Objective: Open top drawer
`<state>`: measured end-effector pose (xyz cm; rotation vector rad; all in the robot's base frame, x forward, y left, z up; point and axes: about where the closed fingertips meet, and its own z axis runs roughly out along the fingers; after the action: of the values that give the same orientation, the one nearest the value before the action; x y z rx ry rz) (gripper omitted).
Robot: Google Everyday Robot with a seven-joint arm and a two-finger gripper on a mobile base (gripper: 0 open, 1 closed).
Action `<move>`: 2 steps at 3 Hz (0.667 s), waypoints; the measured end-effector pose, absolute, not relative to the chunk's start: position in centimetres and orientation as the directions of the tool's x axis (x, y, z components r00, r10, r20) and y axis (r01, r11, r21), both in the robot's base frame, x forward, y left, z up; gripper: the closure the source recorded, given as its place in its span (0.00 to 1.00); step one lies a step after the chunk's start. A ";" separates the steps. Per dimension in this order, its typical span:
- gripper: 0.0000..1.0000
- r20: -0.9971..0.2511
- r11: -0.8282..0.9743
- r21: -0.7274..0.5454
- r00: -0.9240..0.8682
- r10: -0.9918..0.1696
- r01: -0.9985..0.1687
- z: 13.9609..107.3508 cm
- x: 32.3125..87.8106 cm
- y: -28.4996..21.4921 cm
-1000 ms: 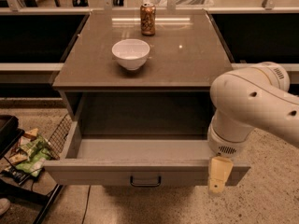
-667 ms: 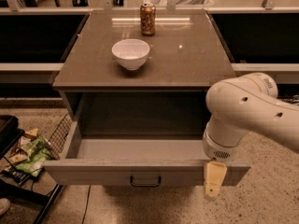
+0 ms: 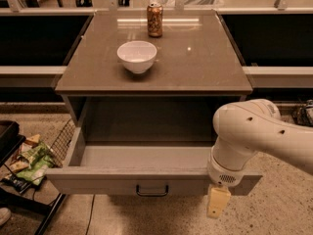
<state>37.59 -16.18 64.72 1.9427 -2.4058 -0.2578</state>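
The top drawer [image 3: 98, 179] is a wide grey drawer pulled far out of the brown-topped cabinet. Its plain grey inside [image 3: 146, 155] shows and holds nothing. A small dark loop handle [image 3: 152, 190] sits at the centre of its flat front. My white arm [image 3: 244, 136] reaches in from the right and covers the drawer's right front corner. My gripper [image 3: 217, 203] hangs below the arm's wrist, just in front of the right end of the drawer front and apart from the handle. The slimmer drawers below are out of view.
A white bowl [image 3: 137, 56] and a brown can [image 3: 155, 19] stand on the cabinet top [image 3: 205, 67]. A wire basket with snack packets [image 3: 30, 159] stands on the floor at the left, close to the drawer's left side. Dark shelves flank the cabinet.
My arm and gripper have moved a little down and to the left along the drawer front. The drawer stays pulled out as before.
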 end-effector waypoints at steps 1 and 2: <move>0.50 -0.054 0.215 0.186 -0.229 -0.972 -0.959 65.2 36.0 -16.4; 0.73 -0.002 0.237 0.172 -0.241 -0.971 -0.956 67.3 35.1 -17.0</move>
<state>35.11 -16.99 67.25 1.8670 -2.3863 -0.2089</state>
